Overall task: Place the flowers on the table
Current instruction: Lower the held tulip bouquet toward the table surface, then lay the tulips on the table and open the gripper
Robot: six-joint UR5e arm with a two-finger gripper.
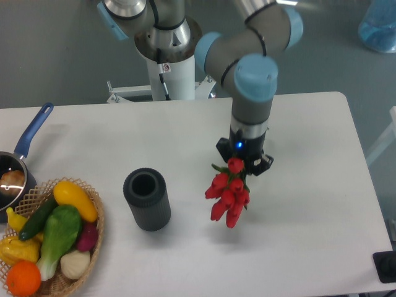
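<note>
Matte white table (322, 185); woven wicker basket (93, 238); perhaps plastic flowers (228, 197)

The arm reaches down over the table, its gripper (244, 162) pointing downward, fingers closed.

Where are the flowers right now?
In the fixed camera view, the flowers hang from the gripper over the middle of the table, just right of the dark cylinder, blooms pointing down.
</note>
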